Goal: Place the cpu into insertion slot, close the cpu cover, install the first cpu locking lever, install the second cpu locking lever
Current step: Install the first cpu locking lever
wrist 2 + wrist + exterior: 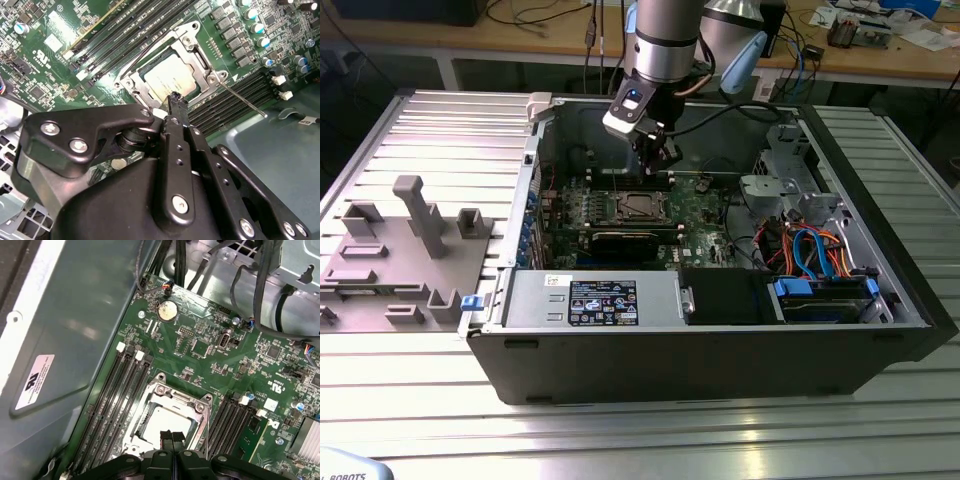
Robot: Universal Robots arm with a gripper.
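Gripper: I am holding my black two-finger gripper (pixel 175 100) (pixel 170 436) just over one edge of the socket in both wrist views, its fingertips pressed together and gripping nothing.
Cpu: the cpu, a small flat square chip with a silvery-grey top (pixel 167 77) (pixel 167 420), is sitting in the square insertion slot (pixel 638 206) on the green circuit board (pixel 200 340).
Cover: the cpu cover, a silver-grey metal frame plate (pixel 197 50) (pixel 180 395), is lying flat around the chip.
Lever: one thin metal rod (pixel 242 100) is sticking out from a socket corner across the long black memory slots (pixel 225 107).

The exterior view stood well back, looking down at an angle into the open case (pixel 720 340). Both wrist views hung close above the board (pixel 45 50) (pixel 200 340), sharing the cpu (pixel 170 80) (pixel 162 422).
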